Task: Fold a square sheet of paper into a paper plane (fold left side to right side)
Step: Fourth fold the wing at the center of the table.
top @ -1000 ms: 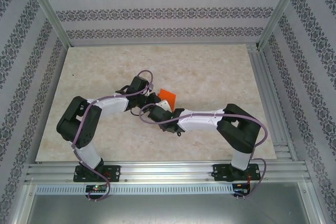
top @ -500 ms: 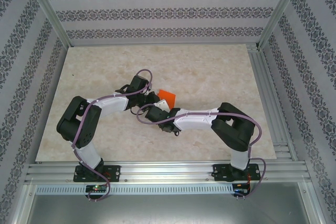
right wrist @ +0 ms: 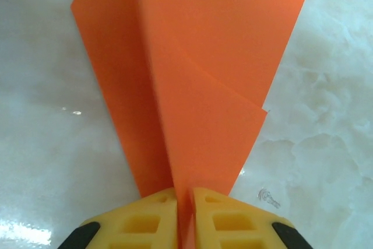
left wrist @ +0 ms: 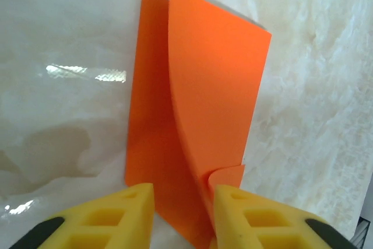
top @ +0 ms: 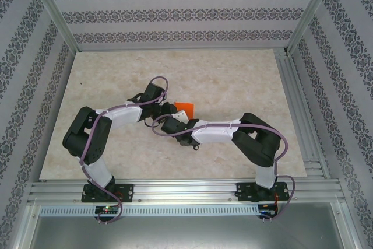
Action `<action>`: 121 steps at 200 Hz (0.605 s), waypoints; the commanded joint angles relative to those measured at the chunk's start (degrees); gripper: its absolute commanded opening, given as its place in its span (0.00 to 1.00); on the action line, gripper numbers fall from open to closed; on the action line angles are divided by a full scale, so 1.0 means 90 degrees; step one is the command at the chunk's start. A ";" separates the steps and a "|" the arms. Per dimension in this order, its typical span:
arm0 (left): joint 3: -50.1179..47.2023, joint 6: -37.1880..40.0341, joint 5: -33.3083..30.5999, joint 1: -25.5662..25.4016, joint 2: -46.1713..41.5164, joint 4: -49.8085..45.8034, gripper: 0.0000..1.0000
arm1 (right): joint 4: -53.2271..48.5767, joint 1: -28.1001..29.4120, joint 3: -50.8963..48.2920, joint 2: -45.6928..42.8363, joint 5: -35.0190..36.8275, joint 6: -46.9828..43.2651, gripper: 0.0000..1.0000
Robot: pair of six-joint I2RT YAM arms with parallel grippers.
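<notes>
The orange square sheet of paper lies mid-table, folded into a wedge with one flap standing up. In the left wrist view the sheet of paper shows a flat layer and a raised curved flap. My left gripper is open around its near end, and the flap's curled corner touches the right finger. In the right wrist view my right gripper is shut on the upright fold of the paper. From above, the left gripper and right gripper meet at the paper's near-left side.
The marble-patterned table stretches bare around the paper. Aluminium frame posts and patterned walls close in the back and sides. A rail runs along the near edge by the arm bases.
The left gripper's jaws have opened off the paper. The right gripper has closed onto the raised fold, and its arm has shifted slightly left. Less orange shows from above.
</notes>
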 commanded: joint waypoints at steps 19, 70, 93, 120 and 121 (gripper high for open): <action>0.0429 0.0335 0.0539 0.0067 -0.0697 -0.0072 0.55 | 0.0680 -0.0181 -0.0295 -0.0149 -0.0718 -0.0232 0.12; 0.0282 0.0225 0.0678 0.0559 -0.1220 0.0168 0.72 | 0.0880 -0.0302 -0.0415 -0.0209 -0.1043 -0.0286 0.11; -0.0083 -0.0022 0.0662 0.0776 -0.1378 0.0460 0.72 | 0.1023 -0.0368 -0.0520 -0.0313 -0.1188 -0.0302 0.11; -0.0702 -0.0587 0.0854 0.0891 -0.1323 0.1321 0.64 | 0.1522 -0.0555 -0.0837 -0.0602 -0.1673 -0.0272 0.11; -0.0723 -0.0615 0.0863 0.0894 -0.1315 0.1357 0.64 | 0.1534 -0.0565 -0.0856 -0.0615 -0.1697 -0.0270 0.11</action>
